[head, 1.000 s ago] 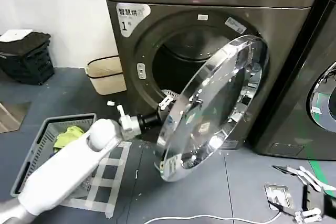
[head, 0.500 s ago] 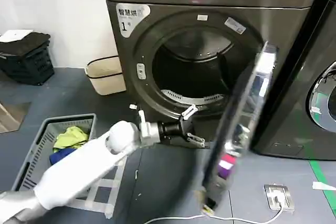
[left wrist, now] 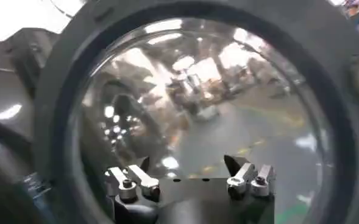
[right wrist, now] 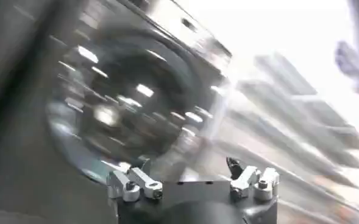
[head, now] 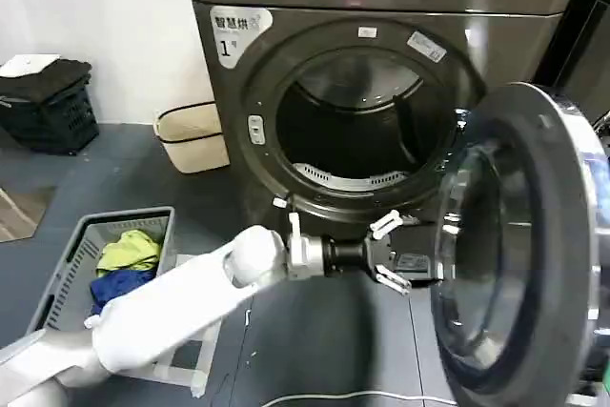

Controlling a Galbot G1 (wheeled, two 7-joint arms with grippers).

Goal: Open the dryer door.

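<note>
The left gripper (head: 393, 253), fingers spread and holding nothing, is hovering just beside the swung-out, chrome-rimmed, dark-glass round dryer door (head: 519, 245), facing its inner side.

The door (head: 519, 245) is cut off at the head view's right and bottom edges — its free edge runs out of frame. The basket (head: 67, 274) is partly hidden behind the left arm. The right wrist view is smeared — nothing there reads clearly beyond the right gripper (right wrist: 191, 182).
</note>
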